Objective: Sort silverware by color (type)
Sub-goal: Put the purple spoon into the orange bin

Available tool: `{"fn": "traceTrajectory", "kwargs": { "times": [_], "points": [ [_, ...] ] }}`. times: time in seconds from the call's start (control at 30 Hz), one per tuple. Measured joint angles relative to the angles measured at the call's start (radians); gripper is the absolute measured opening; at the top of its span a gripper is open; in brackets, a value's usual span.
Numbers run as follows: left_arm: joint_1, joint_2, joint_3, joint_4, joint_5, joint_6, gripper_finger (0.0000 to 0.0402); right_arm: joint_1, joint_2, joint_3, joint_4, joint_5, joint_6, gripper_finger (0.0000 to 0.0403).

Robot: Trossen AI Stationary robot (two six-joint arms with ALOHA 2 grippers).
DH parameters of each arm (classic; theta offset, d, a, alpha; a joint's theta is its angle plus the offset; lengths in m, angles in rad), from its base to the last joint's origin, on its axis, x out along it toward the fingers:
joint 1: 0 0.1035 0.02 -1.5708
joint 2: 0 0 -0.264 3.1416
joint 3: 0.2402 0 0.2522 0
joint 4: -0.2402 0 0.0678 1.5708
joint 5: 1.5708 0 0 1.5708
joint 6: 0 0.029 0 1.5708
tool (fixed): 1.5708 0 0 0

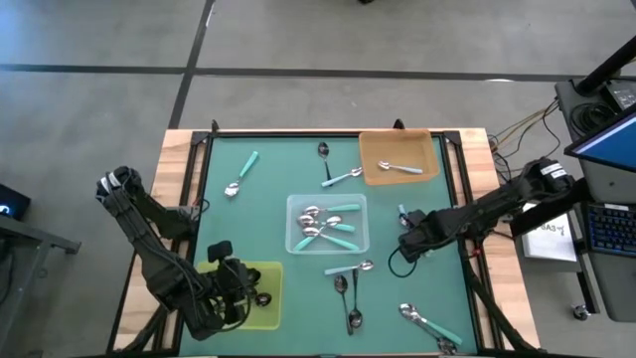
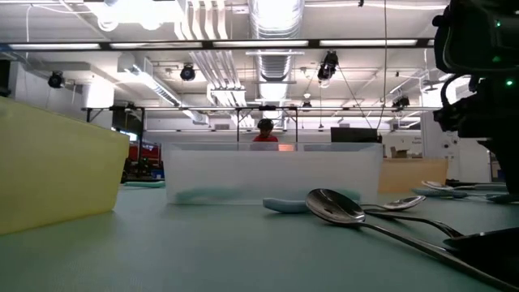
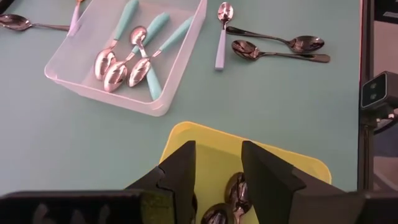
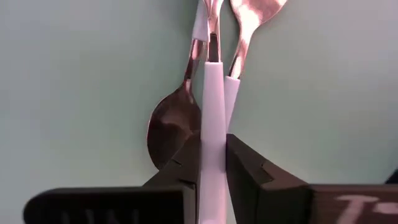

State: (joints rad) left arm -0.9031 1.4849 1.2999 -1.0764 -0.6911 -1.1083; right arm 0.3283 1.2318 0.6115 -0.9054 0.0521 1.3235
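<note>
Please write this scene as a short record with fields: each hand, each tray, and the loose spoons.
left hand: open, above the yellow tray
right hand: closed on a pale-handled utensil, at the mat's right edge
yellow tray: holds dark spoons
clear tray: holds teal-handled spoons
orange tray: holds one pale spoon
loose: dark spoons and others on the mat
</note>
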Motion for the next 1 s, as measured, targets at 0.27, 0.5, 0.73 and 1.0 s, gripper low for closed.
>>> {"fn": "traceTrajectory", "kwargs": {
  "times": [0.27,0.5,0.73,1.0],
  "points": [
    [-0.001,0.0,0.0,0.0,0.001,-0.022,0.0115,0.0,-0.062,0.11,-0.001,0.027,-0.061,0.0037],
    [-0.001,0.0,0.0,-0.002,-0.008,-0.022,0.0115,-0.025,-0.112,0.24,-0.005,0.216,-0.198,0.0037],
    [0.001,0.0,0.0,-0.005,-0.081,-0.023,0.0115,-0.227,-0.118,0.335,-0.077,0.323,-0.455,0.0037],
    [0.002,0.0,0.0,-0.004,-0.113,-0.026,0.0115,-0.697,-0.116,0.364,-0.07,0.315,-0.78,0.0037]
  ]
}}
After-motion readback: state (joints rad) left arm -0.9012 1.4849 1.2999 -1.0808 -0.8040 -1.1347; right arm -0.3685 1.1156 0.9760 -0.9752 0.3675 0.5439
